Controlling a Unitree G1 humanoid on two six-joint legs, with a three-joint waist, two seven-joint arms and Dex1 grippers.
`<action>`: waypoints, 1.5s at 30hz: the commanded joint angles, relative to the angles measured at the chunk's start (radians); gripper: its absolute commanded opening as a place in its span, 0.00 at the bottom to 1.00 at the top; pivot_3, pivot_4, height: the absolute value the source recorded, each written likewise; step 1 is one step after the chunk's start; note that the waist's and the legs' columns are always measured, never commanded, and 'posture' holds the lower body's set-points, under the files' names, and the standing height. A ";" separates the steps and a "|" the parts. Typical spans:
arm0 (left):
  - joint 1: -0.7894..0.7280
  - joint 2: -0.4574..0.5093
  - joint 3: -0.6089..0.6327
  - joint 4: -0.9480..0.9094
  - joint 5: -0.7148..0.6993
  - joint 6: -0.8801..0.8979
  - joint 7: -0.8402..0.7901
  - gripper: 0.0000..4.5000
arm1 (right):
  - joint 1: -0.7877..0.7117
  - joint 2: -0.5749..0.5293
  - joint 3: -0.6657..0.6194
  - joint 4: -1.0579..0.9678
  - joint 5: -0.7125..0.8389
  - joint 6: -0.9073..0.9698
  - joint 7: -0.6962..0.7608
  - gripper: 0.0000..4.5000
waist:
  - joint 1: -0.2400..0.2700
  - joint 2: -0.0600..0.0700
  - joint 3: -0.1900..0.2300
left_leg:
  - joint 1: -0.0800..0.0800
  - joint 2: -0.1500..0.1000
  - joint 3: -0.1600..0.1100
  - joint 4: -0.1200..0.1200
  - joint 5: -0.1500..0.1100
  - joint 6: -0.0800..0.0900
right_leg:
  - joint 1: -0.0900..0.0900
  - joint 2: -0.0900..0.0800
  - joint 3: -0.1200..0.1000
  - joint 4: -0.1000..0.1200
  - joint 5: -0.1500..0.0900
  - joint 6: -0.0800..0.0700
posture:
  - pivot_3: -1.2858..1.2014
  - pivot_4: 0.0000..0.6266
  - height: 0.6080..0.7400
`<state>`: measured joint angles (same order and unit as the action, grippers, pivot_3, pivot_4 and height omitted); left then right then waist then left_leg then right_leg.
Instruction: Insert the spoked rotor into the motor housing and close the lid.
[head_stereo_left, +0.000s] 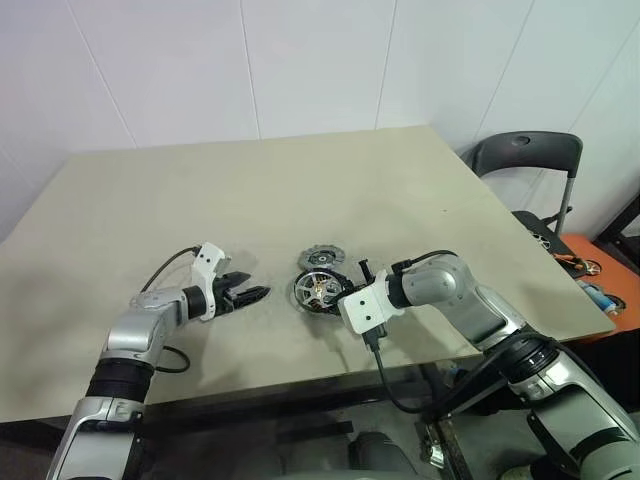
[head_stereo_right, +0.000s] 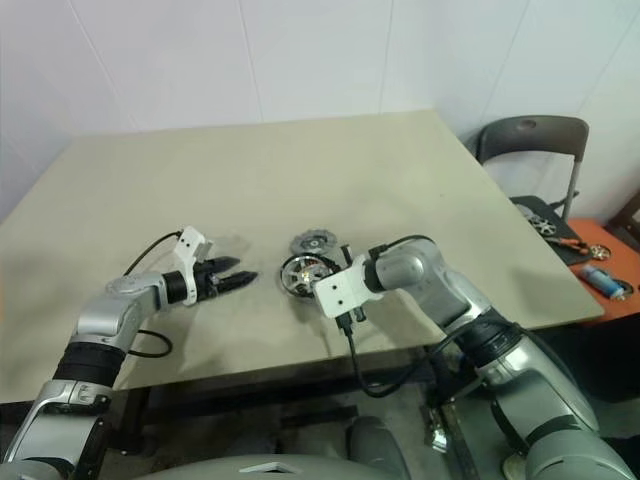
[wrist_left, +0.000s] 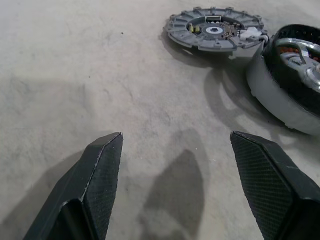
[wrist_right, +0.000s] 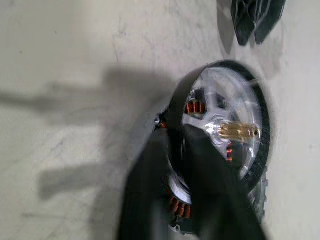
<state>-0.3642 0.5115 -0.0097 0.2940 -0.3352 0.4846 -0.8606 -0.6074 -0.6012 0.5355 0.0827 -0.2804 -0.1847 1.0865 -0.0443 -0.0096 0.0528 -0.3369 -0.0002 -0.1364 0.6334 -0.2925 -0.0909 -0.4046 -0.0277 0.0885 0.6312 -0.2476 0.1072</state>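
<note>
White panelled walls stand behind my beige bench (head_stereo_left: 300, 180), and a dark chair (head_stereo_left: 527, 152) sits at the right edge of the head view. Near the bench's front edge, at centre frame, I see the motor housing (head_stereo_left: 318, 291) with the spoked rotor (wrist_right: 227, 131) in it, a brass shaft at the rotor's hub and copper windings under its spokes. The lid (head_stereo_left: 322, 258) lies flat just behind the housing, close beside it. My right tool (wrist_right: 187, 150) is at the housing, its two fingers drawn close together on the rotor's rim. My left tool (head_stereo_left: 247, 295) hovers low at left of centre, jaws spread wide and empty, apart from the housing.
</note>
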 joint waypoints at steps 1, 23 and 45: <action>-0.011 0.006 0.028 -0.023 0.006 -0.025 0.014 0.81 | -0.037 0.017 -0.013 -0.003 -0.002 -0.021 0.000 0.12 | 0.000 0.000 0.000 | 0.000 0.000 0.000 0.000 0.000 0.000 | 0.000 0.000 0.000 0.000 0.000 0.000 | 0.52 0.00 1.00; -0.035 -0.005 0.026 0.041 0.038 -0.069 0.035 0.81 | -0.027 0.096 -0.150 -0.212 0.291 0.678 0.095 0.00 | 0.002 0.000 0.000 | 0.000 0.000 0.000 0.000 0.000 0.000 | 0.000 0.000 0.000 0.000 0.000 0.000 | 0.52 0.00 1.00; -0.088 -0.001 0.012 0.113 0.078 -0.105 0.013 0.81 | -0.044 0.095 -0.293 -0.552 0.728 1.295 -0.103 0.00 | -0.003 0.001 -0.001 | -0.002 0.000 -0.003 -0.001 0.000 -0.001 | 0.000 -0.001 -0.003 -0.002 -0.002 0.004 | 0.52 0.00 1.00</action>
<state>-0.4165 0.5100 -0.0054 0.4131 -0.2607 0.4039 -0.8394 -0.6147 -0.4964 0.2236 -0.4163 0.4382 1.1970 0.9372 -0.0475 -0.0085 0.0523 -0.3389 -0.0003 -0.1392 0.6328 -0.2923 -0.0916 -0.4049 -0.0285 0.0852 0.6295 -0.2496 0.1115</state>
